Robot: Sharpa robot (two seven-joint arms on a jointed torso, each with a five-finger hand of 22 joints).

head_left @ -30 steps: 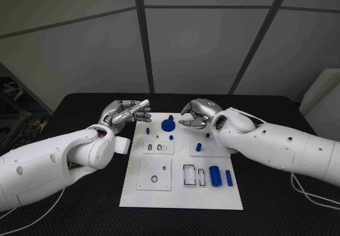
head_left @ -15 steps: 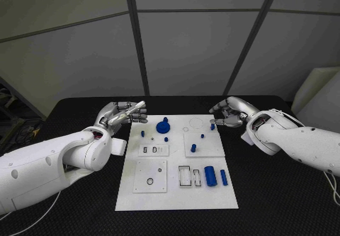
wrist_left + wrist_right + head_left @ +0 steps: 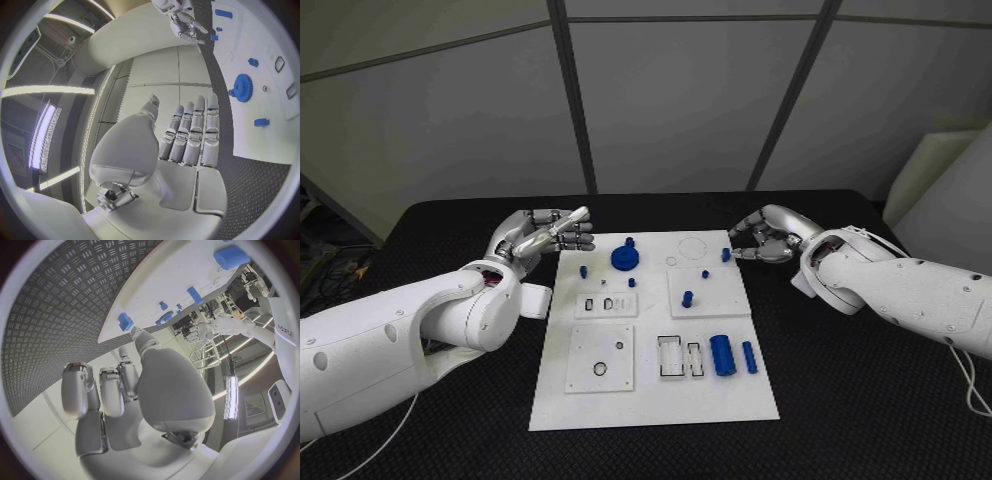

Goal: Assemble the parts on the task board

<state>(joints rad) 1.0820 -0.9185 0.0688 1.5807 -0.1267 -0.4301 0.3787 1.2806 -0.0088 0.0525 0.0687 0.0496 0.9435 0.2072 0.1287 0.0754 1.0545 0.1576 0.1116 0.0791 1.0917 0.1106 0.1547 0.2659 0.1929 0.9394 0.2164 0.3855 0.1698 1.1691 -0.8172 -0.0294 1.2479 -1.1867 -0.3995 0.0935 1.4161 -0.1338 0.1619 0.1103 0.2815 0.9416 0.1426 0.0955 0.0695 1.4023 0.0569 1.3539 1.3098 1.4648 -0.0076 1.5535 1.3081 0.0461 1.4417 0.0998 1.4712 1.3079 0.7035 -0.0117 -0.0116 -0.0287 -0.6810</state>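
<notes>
left hand fingers straight, right hand curled beside task board

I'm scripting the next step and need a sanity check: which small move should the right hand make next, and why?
Probably bring the right hand down over the small blue peg at the task board's far right corner. The hand holds nothing, its fingers are curled, and it hovers beside that corner, with this peg nearest its fingertips.

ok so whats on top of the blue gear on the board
A small blue knob or peg rises at the gear's far side; whether it is the gear's own hub or a separate piece is unclear. Neither hand touches it. What lies under the gear is covered.
</notes>
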